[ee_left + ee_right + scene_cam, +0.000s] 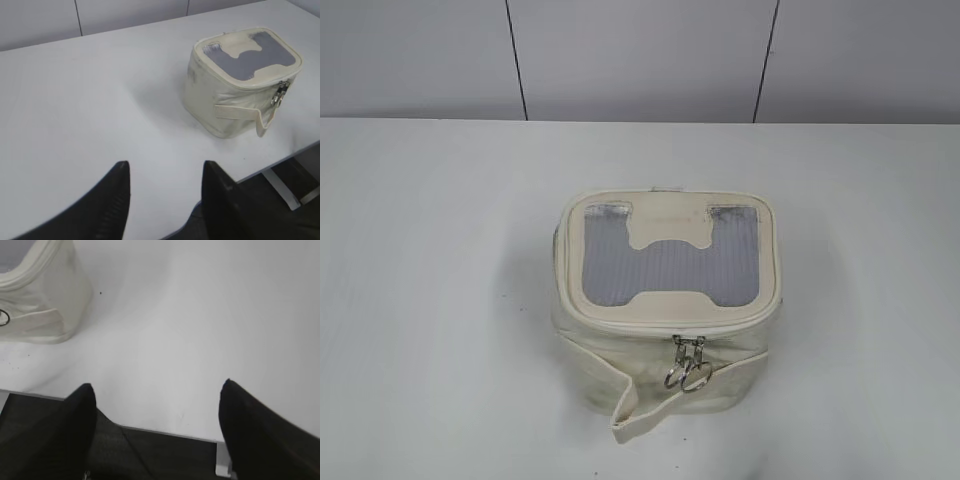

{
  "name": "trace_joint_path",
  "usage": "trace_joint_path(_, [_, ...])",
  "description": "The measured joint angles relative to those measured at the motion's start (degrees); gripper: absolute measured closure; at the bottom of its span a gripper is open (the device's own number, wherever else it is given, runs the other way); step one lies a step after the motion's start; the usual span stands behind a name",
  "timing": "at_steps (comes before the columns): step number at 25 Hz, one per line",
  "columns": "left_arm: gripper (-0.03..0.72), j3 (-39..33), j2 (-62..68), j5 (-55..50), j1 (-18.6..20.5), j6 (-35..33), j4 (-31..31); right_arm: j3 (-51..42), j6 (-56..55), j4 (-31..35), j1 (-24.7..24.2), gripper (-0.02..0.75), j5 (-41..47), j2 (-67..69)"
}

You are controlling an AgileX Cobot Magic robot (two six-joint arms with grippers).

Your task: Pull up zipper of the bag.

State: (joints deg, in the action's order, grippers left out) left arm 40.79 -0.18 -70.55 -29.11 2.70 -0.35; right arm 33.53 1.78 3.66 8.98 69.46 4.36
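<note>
The cream boxy bag [665,350] stands on the white table [430,300], with an H-shaped grey mesh top panel [670,262]. The zipper [720,330] runs round the top rim; its two silver ring pulls [686,368] hang side by side on the near face, above a loose strap [630,405]. The bag shows at upper right in the left wrist view [235,107] and at upper left in the right wrist view [45,300]. My left gripper [165,167] is open and empty, far left of the bag. My right gripper [157,390] is open and empty, right of it.
The table's near edge [165,432] lies just under my right gripper, with dark floor below. A table leg [280,187] shows under the edge in the left wrist view. A grey panelled wall [640,55] stands behind the table.
</note>
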Motion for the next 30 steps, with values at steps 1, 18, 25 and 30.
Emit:
trace_joint_path(1, [0.324,-0.5,-0.2,0.0,0.0,-0.2,-0.5,-0.4,0.2,0.2,0.0,0.148,0.1,-2.1])
trace_joint_path(18, [0.324,-9.9,-0.2,9.8,0.0,-6.9,-3.9,-4.9,2.0,0.5,0.1,0.149,-8.6,-4.8])
trace_joint_path(25, [0.324,-9.9,-0.2,9.9,0.0,-6.9,-3.9,-4.9,2.0,0.5,0.1,0.149,-8.8,-4.8])
trace_joint_path(30, [0.324,-9.9,-0.2,9.9,0.0,-6.9,-3.9,-4.9,2.0,0.5,0.1,0.149,-8.8,-4.8])
